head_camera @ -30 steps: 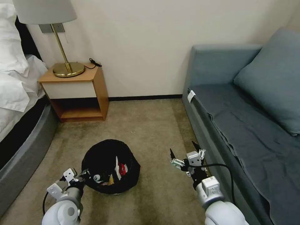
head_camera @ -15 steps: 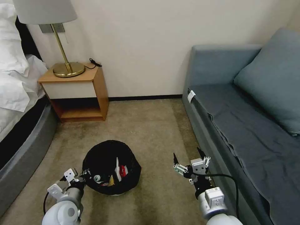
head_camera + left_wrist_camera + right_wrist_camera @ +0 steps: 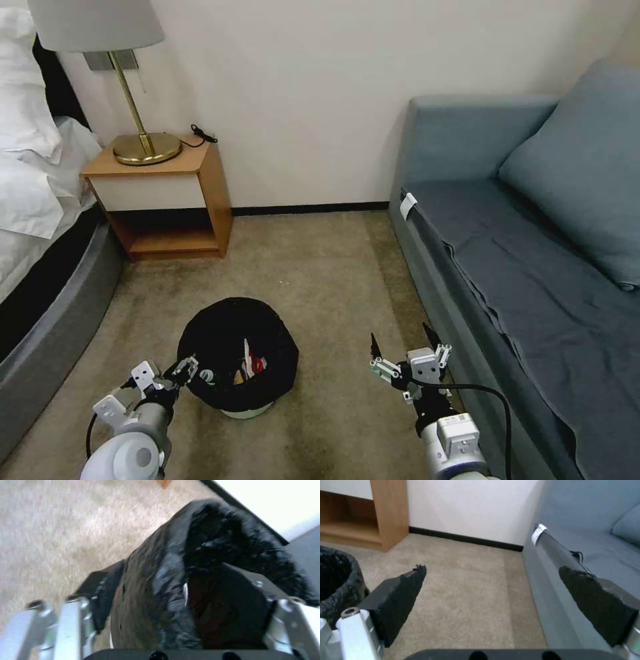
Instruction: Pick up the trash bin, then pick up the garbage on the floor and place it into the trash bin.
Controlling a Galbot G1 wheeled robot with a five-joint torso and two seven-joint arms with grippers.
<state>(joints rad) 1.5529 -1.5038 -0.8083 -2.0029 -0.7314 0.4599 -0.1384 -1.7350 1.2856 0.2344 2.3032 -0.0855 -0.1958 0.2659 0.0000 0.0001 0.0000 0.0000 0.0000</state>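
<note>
The black trash bin [image 3: 227, 333] stands on the carpet at the lower left, with a pale base showing under its near side. Inside it lie garbage pieces: a red packet [image 3: 257, 364], a white strip [image 3: 245, 352] and a yellow wrapper [image 3: 238, 379]. My left gripper [image 3: 179, 371] is at the bin's near-left rim. In the left wrist view the bin's wall and rim [image 3: 166, 562] sit between the fingers of the left gripper [image 3: 171, 566], one outside and one inside. My right gripper [image 3: 401, 339] hangs open and empty above the carpet beside the sofa, and the right wrist view shows the right gripper [image 3: 491, 568] with the bin [image 3: 336, 575] off to one side.
A blue-grey sofa [image 3: 533, 267] runs along the right, close to my right arm. A wooden nightstand [image 3: 167, 193] with a brass lamp [image 3: 143, 143] stands at the back left. A bed [image 3: 40, 220] fills the left edge. Bare carpet [image 3: 320, 280] lies between them.
My right gripper has drawn back a little, still open. The bin has swung more upright, showing less of its inside, while my left gripper stays at its rim.
</note>
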